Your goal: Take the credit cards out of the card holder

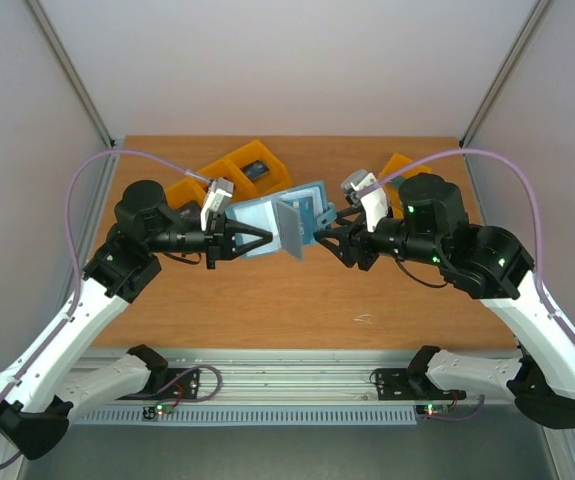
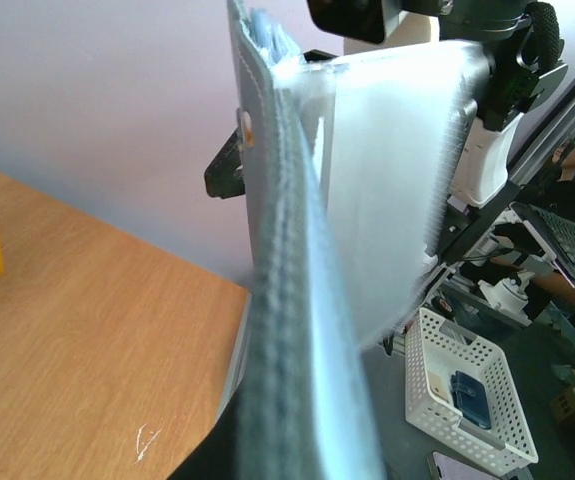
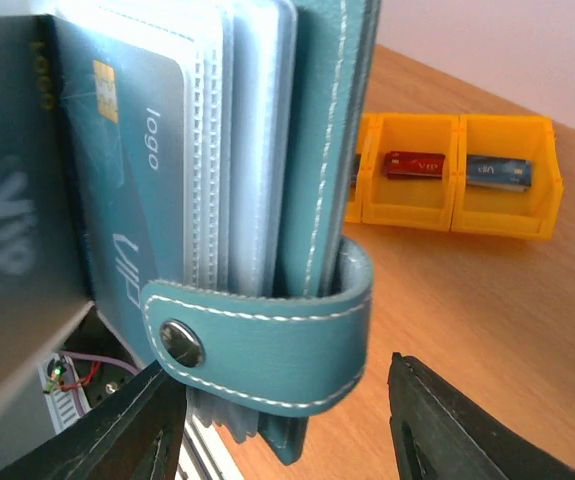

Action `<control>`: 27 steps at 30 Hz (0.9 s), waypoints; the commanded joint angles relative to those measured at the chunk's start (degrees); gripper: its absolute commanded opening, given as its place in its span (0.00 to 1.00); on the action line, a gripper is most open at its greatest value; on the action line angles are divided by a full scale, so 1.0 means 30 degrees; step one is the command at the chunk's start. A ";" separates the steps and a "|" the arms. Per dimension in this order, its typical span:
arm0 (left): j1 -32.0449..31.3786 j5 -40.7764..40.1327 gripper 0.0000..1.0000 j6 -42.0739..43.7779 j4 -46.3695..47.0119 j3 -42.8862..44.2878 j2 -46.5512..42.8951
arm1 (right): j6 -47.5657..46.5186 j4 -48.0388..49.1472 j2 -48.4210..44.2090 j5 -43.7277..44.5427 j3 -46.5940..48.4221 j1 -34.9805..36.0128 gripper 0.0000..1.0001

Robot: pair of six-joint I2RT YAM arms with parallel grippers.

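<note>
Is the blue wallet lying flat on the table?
No, the wallet stands upright on its edge up in the air, with the wooden table below it.

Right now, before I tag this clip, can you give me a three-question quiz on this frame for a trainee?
1. True or false: the card holder lies flat on the table.
2. In the right wrist view, what colours are the loose cards in the orange bins? A) red and blue B) green and yellow C) both black
3. Fill in: the sleeved card in the holder reads "VIP" and ____.

Key
1. False: it is up off the table, between the left gripper and the right gripper.
2. A
3. logo
</note>
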 commanded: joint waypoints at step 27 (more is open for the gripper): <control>-0.0126 -0.0010 0.00 0.0610 0.0567 -0.0171 -0.0328 | 0.1503 0.1122 0.1815 -0.4736 0.1352 -0.0134 0.34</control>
